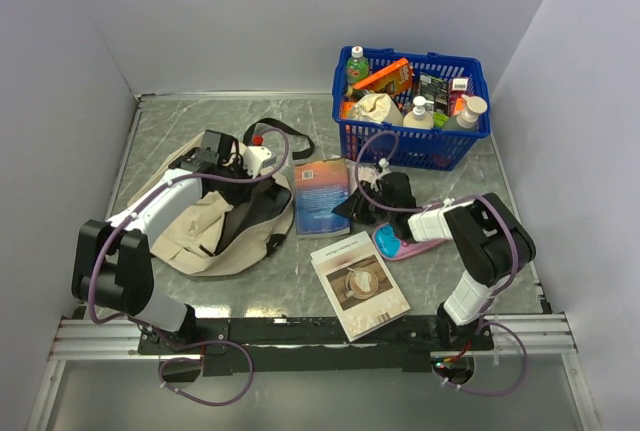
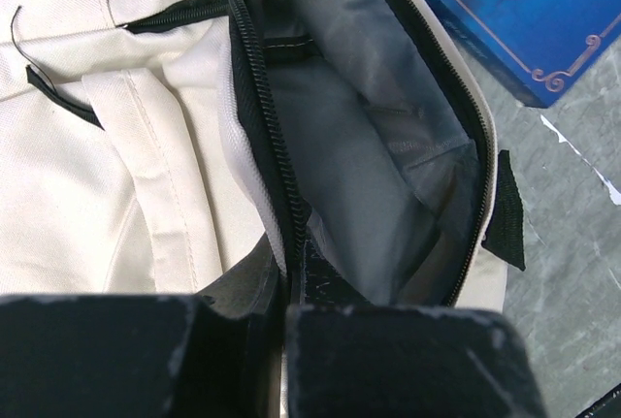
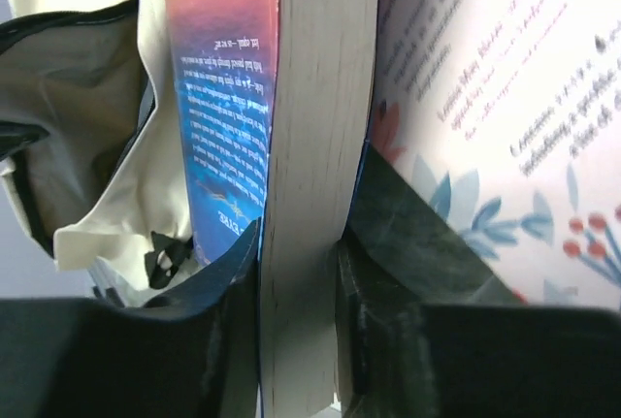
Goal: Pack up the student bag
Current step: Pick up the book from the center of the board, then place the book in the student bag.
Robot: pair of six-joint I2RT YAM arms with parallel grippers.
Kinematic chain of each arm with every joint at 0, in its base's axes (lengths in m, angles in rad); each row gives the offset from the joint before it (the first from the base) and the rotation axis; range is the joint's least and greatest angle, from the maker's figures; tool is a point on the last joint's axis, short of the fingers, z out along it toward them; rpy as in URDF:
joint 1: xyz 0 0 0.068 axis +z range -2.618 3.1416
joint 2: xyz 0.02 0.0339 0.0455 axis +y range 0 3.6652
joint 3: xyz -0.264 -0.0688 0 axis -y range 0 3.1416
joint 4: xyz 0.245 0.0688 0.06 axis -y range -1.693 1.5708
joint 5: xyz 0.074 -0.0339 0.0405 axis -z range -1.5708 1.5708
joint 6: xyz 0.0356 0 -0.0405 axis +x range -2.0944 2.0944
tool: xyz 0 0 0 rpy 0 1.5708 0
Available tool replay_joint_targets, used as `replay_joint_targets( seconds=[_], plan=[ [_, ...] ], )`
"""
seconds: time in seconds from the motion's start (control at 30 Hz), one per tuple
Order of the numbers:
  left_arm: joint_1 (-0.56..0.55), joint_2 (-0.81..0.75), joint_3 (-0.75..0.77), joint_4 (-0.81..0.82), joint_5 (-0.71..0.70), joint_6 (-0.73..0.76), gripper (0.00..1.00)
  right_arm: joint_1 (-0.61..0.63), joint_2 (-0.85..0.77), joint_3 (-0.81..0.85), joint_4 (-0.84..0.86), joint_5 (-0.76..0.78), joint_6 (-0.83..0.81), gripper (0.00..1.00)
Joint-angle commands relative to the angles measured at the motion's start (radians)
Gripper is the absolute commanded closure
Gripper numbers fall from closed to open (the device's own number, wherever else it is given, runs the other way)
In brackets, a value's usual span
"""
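Observation:
The beige student bag (image 1: 205, 231) lies on its side at the left, its black-zippered mouth open onto grey lining (image 2: 359, 166). My left gripper (image 1: 238, 173) is shut on the zipper edge of the bag (image 2: 116, 146), with its jaws (image 2: 283, 292) pinching the rim and holding the mouth open. A blue book (image 1: 322, 196) lies just right of the bag. My right gripper (image 1: 358, 203) is shut on that blue book (image 3: 306, 146), its fingers pressed against both covers around the page block (image 3: 301, 263). The bag's mouth (image 3: 78, 98) shows beyond the book.
A white book (image 1: 358, 286) with a coffee cup on its cover (image 3: 485, 98) lies near the front edge. A pink pencil case (image 1: 395, 244) sits under my right arm. A blue basket (image 1: 465, 146) full of bottles and packets stands at the back right.

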Motion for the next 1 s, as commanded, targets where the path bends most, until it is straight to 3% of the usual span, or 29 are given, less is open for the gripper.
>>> replay_joint_targets(
  seconds=[0.0,0.37,0.57,0.73,0.97],
  plan=[
    [-0.004,-0.051,0.037,-0.002,0.024,-0.001,0.99,0.006,-0.083,-0.068,0.063,0.003,-0.008,1.0],
    [-0.004,-0.074,-0.01,0.038,0.001,0.001,0.99,0.004,-0.369,0.061,-0.139,-0.144,0.083,1.0],
    [-0.003,-0.08,0.065,0.02,0.003,0.011,0.99,0.009,-0.39,0.035,-0.055,-0.308,0.205,1.0],
    [-0.006,-0.129,0.125,0.008,0.027,0.034,0.99,0.04,-0.39,0.096,-0.08,-0.357,0.206,1.0],
    [-0.043,-0.203,0.078,-0.025,0.078,0.086,0.99,0.075,-0.406,0.167,-0.118,-0.374,0.219,1.0]
  ],
)
